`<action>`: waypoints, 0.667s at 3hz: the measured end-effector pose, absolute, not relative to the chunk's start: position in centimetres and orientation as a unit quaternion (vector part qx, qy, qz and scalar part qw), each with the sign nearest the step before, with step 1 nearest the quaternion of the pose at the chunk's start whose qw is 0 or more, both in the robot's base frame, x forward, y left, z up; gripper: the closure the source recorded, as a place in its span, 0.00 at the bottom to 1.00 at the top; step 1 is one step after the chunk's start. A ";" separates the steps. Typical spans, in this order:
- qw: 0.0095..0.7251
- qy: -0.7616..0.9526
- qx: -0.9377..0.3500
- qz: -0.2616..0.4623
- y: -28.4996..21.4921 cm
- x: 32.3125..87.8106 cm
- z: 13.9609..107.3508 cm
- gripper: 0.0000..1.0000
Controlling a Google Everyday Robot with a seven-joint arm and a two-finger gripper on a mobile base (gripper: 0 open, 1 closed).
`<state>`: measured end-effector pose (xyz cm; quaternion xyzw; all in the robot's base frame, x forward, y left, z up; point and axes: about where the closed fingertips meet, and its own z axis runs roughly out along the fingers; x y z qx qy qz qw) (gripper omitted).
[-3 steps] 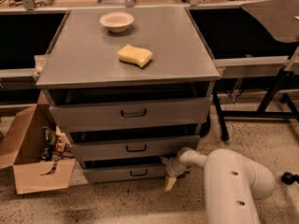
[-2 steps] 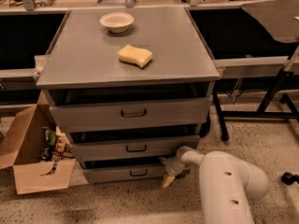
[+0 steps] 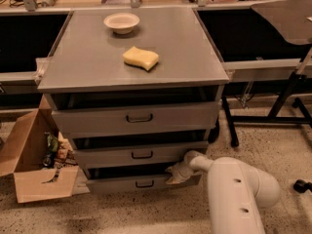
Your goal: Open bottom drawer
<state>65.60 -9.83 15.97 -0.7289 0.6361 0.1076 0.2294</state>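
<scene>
The grey metal cabinet (image 3: 97, 77) has three drawers. The bottom drawer (image 3: 117, 184) has the slimmest front and a small dark loop handle (image 3: 145, 183) at its centre. A dark gap shows above its front. My gripper (image 3: 175, 174) sits at the right end of the bottom drawer, against its upper edge, to the right of the handle. My white arm (image 3: 236, 194) reaches in from the lower right. The mid drawer (image 3: 112, 156) and the tall top drawer (image 3: 97, 121) also stand slightly ajar.
An open cardboard box (image 3: 34, 165) with clutter stands on the floor left of the cabinet. A white bowl (image 3: 121, 22) and a yellow sponge (image 3: 141, 58) lie on the cabinet top. Black table legs (image 3: 287, 94) and a caster (image 3: 300, 185) stand to the right.
My arm's bulky white segment has shifted a little left and forward. The gripper has stayed at about the same height at the bottom drawer's right end. The drawer front has come out a little further.
</scene>
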 end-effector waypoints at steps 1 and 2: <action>0.230 0.636 -0.729 0.107 -9.8 65.3 16.4 0.95; 0.240 0.636 -0.725 0.105 -9.9 65.2 17.3 0.98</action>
